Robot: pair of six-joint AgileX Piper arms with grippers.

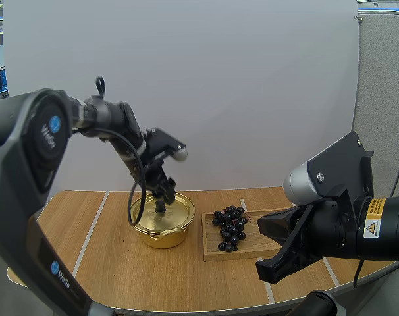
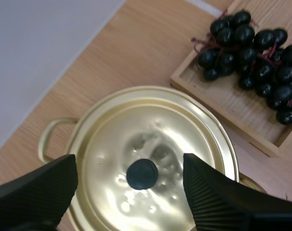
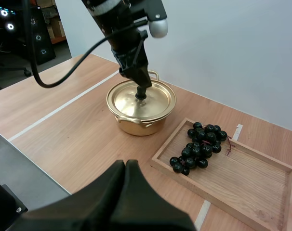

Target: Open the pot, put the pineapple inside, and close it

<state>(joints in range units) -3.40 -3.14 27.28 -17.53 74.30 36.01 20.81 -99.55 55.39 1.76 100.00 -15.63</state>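
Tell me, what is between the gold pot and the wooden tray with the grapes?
Nothing: just a bare strip of table between the pot and the tray, which sit apart. The right wrist view shows it.

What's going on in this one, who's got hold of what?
The left gripper hangs over the gold pot, jaws open on either side of the black knob of the lid, not closed on it. The lid is on the pot. A bunch of grapes lies on the wooden tray beside it. The right gripper hovers nearer the table's front, jaws shut on nothing.
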